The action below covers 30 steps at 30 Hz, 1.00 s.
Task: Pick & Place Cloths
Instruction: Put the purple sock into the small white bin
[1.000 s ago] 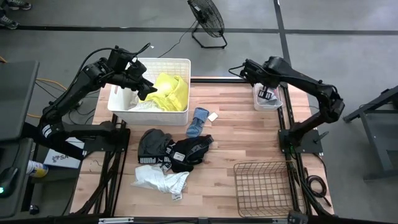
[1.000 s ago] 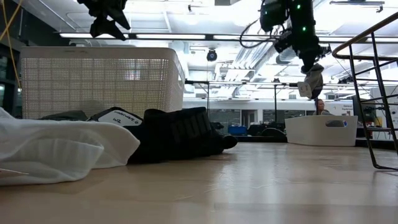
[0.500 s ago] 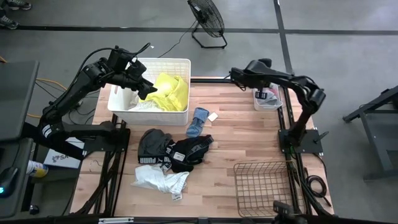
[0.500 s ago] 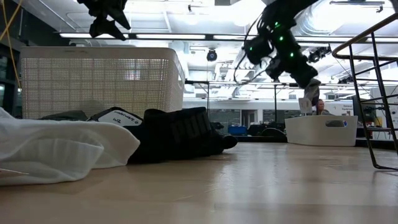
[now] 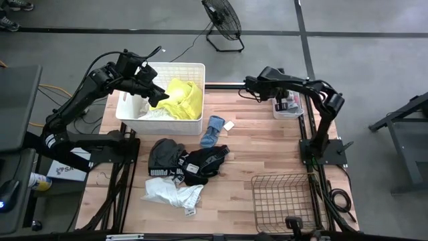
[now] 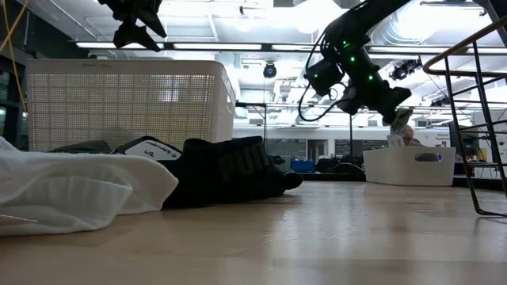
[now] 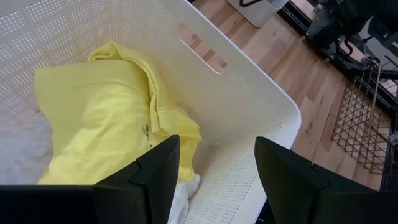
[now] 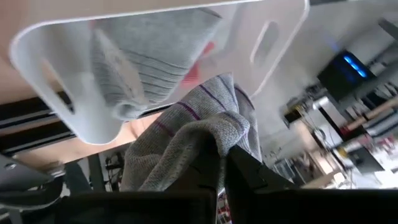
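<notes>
My right gripper (image 8: 221, 177) is shut on a grey sock with purple stripes (image 8: 199, 124) just above the small white tub (image 5: 289, 111) at the table's far right, where another grey sock (image 8: 130, 68) lies inside. It also shows in the low view (image 6: 396, 119). My left gripper (image 7: 217, 174) is open and empty above the white perforated basket (image 5: 167, 67), over the neon yellow garment (image 5: 184, 99) that lies in it. A grey-blue sock (image 5: 214, 129), black garments with white print (image 5: 187, 164) and a white garment (image 5: 172, 194) lie on the table. My right gripper pinches the grey sock between its two fingers at a bunched fold (image 8: 214, 149). The sock is lifted clear and hangs past the fingertips over the tub's opening (image 6: 394, 136). Which end of the sock it has, I cannot tell.
A brown wire basket (image 5: 284, 199) stands at the table's near right corner. A small white tag (image 5: 229, 125) lies beside the grey-blue sock. A floor fan (image 5: 224, 23) stands beyond the far edge. Bare wood lies between the cloth pile and the tub.
My right arm has folded in, its elbow swinging toward the table's left, and its gripper has tipped and gone down toward the small white tub with the sock still held. My left gripper has kept still.
</notes>
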{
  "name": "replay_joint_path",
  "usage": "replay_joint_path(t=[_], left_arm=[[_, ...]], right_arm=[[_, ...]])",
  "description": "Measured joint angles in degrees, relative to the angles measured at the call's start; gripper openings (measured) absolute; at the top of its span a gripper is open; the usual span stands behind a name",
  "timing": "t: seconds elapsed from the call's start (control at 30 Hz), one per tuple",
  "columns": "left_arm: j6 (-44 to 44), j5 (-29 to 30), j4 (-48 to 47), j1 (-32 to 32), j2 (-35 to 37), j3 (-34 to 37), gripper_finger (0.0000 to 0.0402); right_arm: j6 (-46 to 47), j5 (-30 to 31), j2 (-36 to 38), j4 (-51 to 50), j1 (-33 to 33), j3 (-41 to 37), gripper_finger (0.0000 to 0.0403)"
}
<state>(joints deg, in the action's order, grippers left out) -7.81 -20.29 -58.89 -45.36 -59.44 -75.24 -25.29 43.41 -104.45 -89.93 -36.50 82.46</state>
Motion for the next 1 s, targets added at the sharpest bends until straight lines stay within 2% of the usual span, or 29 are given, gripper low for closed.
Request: replay_joint_path(t=[0.33, 0.5, 0.83, 1.0], left_arm=[[0.0, 0.0, 0.0, 0.0, 0.0, 0.0, 0.0202], [0.0, 0.0, 0.0, 0.0, 0.0, 0.0, 0.0202], [0.0, 0.0, 0.0, 0.0, 0.0, 0.0, 0.0202], [0.0, 0.0, 0.1, 0.0, 0.0, 0.0, 0.0202]], right_arm=[[-7.8, -6.9, 0.2, 0.4, -0.5, 0.0, 0.0004], [-9.3, -4.9, 0.2, 1.3, -1.7, 0.0, 0.0004], [-9.6, -4.9, 0.2, 2.1, -3.8, 0.0, 0.0004], [-12.7, -5.7, 0.1, 2.8, -4.0, 0.0, 0.0004]])
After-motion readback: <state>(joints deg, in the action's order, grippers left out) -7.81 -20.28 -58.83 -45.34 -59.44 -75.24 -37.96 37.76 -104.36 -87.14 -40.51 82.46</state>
